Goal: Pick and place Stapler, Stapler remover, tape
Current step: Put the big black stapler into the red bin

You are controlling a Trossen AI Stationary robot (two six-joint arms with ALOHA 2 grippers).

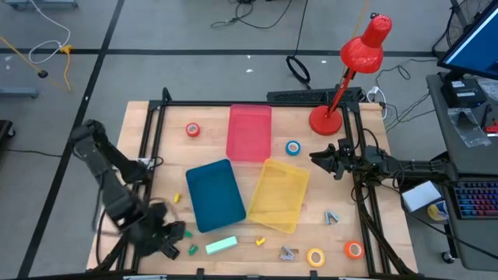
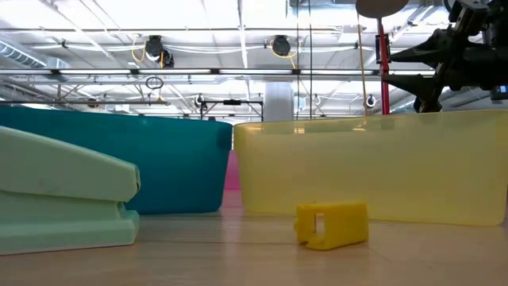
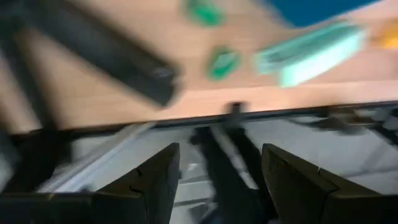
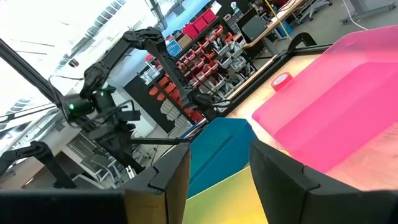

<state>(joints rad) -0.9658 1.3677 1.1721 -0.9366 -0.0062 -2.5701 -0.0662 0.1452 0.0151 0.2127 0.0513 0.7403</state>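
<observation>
The mint-green stapler (image 1: 221,246) lies flat on the table near its front edge, also seen close up in the low view (image 2: 63,199). Two small grey stapler removers (image 1: 289,253) (image 1: 332,218) lie at the front right. Tape rolls lie flat: red-orange (image 1: 193,130), blue (image 1: 292,148), yellow (image 1: 315,257), another red-orange (image 1: 354,249). My left gripper (image 1: 167,247) hangs open over the front left corner, left of the stapler (image 3: 311,53), its fingers (image 3: 155,180) apart and empty. My right gripper (image 1: 323,159) waits open at the right, level, above the yellow tray's far corner.
Three trays fill the middle: pink (image 1: 249,132), blue (image 1: 215,194), yellow (image 1: 280,194). Small green bits (image 1: 193,250) and yellow bits (image 1: 261,241) lie near the stapler. A red desk lamp (image 1: 327,120) stands at the back right. A black frame (image 1: 152,132) borders the table.
</observation>
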